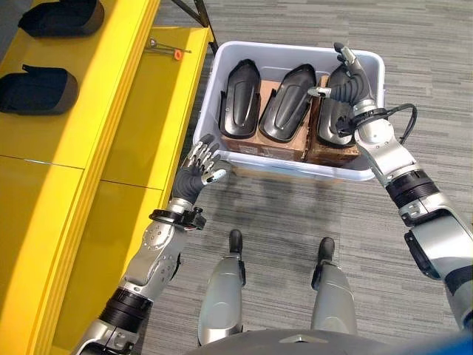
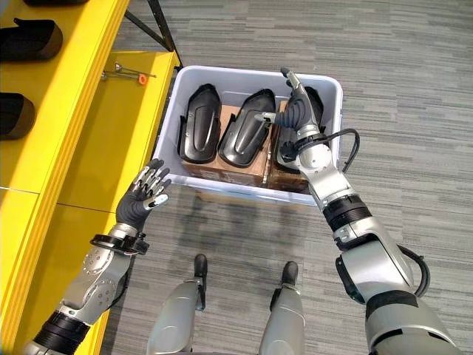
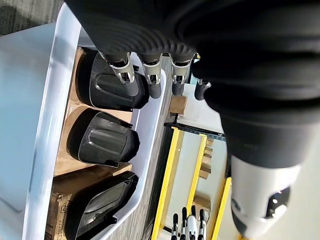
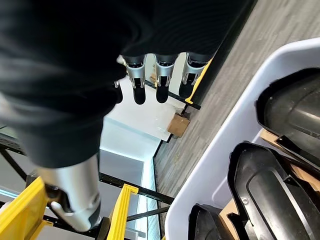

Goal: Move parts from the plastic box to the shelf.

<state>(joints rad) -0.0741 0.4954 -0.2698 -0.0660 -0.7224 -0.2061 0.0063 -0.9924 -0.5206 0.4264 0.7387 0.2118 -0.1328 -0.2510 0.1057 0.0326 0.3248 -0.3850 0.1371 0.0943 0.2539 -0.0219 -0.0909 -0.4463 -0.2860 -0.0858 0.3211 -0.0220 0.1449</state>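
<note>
A grey striped carpet floor (image 1: 295, 222) carries the white plastic box (image 1: 369, 66), beside a yellow shelf (image 1: 118, 89). Three black parts (image 1: 240, 89) lie side by side on cardboard (image 1: 259, 144) inside the box, long axes running away from the robot. Three more parts (image 1: 37, 92) sit on the shelf, with a screwdriver (image 1: 164, 48) nearby. The right hand (image 1: 347, 85) hovers over the rightmost part, fingers relaxed. The left hand (image 1: 203, 166) is at the box's near corner, fingers straight, empty.

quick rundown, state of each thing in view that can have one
plastic box: open-topped, on the floor, holds three black parts
black parts in box: standing side by side on brown cardboard
shelf: three black parts already on it
left robot hand: open, empty, by the box's near corner
right robot hand: open, over the rightmost part
</note>
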